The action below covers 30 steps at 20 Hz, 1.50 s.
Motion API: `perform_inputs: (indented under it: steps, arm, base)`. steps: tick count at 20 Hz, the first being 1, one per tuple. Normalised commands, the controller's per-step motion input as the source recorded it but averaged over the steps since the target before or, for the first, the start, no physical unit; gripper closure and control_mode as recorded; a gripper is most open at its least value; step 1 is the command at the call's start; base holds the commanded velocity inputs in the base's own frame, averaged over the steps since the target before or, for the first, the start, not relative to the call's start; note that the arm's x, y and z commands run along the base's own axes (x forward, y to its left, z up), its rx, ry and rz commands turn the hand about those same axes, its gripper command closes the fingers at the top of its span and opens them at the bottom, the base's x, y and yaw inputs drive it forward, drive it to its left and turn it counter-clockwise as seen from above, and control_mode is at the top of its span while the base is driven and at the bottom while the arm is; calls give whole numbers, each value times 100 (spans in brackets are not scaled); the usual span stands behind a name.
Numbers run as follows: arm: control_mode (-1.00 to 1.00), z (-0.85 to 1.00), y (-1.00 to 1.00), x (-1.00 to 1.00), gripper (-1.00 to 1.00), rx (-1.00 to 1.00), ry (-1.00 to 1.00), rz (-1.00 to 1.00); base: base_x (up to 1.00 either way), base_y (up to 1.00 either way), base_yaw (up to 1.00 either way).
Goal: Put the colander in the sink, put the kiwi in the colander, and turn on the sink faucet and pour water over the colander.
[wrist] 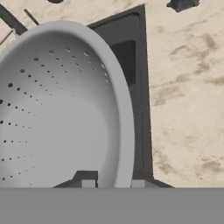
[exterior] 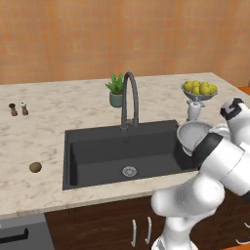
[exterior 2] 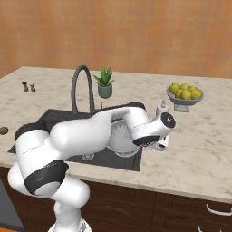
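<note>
The colander is a silver perforated bowl, and my gripper is shut on its rim, one fingertip on each side of the edge. It hangs tilted over the right end of the black sink, partly behind my arm; from the right base view the colander sits over the sink's right part. The dark gooseneck faucet rises behind the basin, left of the colander. The brown kiwi lies on the counter left of the sink, far from the gripper; the kiwi is at the left edge.
A footed bowl of yellow-green fruit stands at the back right, with a white soap dispenser just in front of it. A potted plant is behind the faucet. Two small shakers stand at the far left.
</note>
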Motion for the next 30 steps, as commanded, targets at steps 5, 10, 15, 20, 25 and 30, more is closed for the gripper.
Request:
perform_inputs:
  steps: [5,10,15,20,25,30]
  arm:
    - [-100,2,82,0,100,-10,0,22]
    - [-100,0,69,2,100,-9,6,17]
    - [-100,0,38,28,100,0,15,1]
    - [-100,0,30,41,100,0,5,-6]
    - [-100,-2,18,35,100,0,0,-6]
    - [-100,-19,19,17,100,0,0,1]
  base:
    - [0,0,0]
    - [0,0,0]
    - [0,0,0]
    - [0,0,0]
    - [0,0,0]
    - [0,0,0]
